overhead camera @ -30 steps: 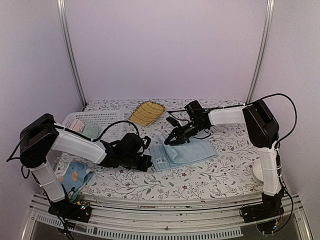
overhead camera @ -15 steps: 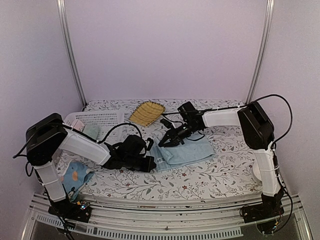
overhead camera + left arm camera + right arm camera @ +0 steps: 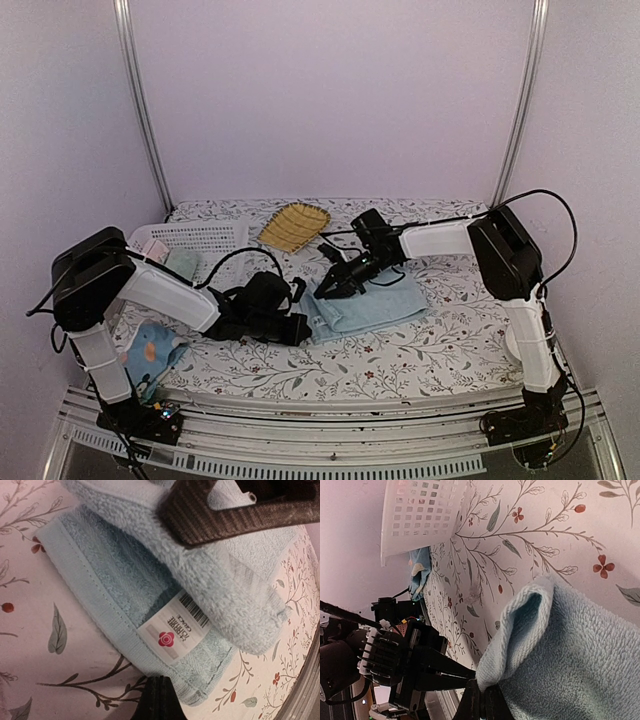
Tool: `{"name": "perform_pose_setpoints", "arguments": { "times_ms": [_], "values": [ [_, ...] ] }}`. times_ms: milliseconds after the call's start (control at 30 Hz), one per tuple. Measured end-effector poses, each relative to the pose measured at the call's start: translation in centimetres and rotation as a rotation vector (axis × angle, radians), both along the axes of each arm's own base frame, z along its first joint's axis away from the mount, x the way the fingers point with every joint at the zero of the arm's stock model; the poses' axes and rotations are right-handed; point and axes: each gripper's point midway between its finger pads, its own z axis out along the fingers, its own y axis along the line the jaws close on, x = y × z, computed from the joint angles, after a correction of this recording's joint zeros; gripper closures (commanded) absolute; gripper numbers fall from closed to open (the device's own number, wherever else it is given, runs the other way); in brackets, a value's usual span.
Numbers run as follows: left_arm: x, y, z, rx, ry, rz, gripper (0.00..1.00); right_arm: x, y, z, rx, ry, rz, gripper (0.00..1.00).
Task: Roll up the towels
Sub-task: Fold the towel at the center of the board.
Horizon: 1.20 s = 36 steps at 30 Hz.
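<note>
Fluffy blue towel (image 3: 375, 300): fold raised, clamped in right pincer (image 3: 330, 287); left pincer (image 3: 297, 327) clamped on edge beside barcode label (image 3: 172, 630).

**Hidden, cropped, blurred**

Left wrist view: plain towel (image 3: 115, 585) cut off at the top and right edges; lower finger (image 3: 159, 700) a dark blur, cropped at the bottom. Cannot read the small print on the label (image 3: 175, 630). Right wrist view: fingers (image 3: 476, 705) cropped by the bottom edge, white basket (image 3: 420, 515) by the top. Top view: printed towel (image 3: 155, 350) partly behind the left arm (image 3: 100, 355); tips of the left gripper (image 3: 298, 328) and right gripper (image 3: 330, 288) visible against the cloth.
</note>
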Motion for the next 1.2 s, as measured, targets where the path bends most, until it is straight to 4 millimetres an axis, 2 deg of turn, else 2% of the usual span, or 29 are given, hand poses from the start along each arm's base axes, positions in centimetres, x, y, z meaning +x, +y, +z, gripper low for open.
{"name": "perform_pose_setpoints", "arguments": {
  "times_ms": [333,500,667,800,933,1067,1200],
  "values": [
    [0.0,0.0,0.0,-0.002,-0.001,0.001,1.0,-0.4,0.6,0.1,0.005,0.004,0.005,0.97],
    [0.1,0.1,0.0,-0.002,-0.002,0.002,1.0,-0.6,0.8,0.2,0.007,0.006,0.007,0.92],
    [0.1,0.1,0.0,-0.002,-0.002,0.002,1.0,-1.2,1.2,0.2,0.016,0.011,0.023,0.92],
    [0.1,0.1,0.0,-0.005,-0.004,0.003,1.0,-1.6,1.4,0.2,0.021,0.016,0.034,0.83],
    [0.1,0.1,0.0,-0.005,-0.005,0.004,1.0,-1.7,1.5,-0.8,0.019,0.029,0.039,0.76],
    [0.1,0.1,0.0,-0.004,-0.007,0.005,1.0,-2.0,1.4,-2.6,0.0,0.06,0.044,0.75],
    [-0.3,0.7,0.0,-0.001,-0.001,0.011,1.0,-1.9,1.2,-2.6,0.013,0.067,0.05,0.75]
  ]
}}
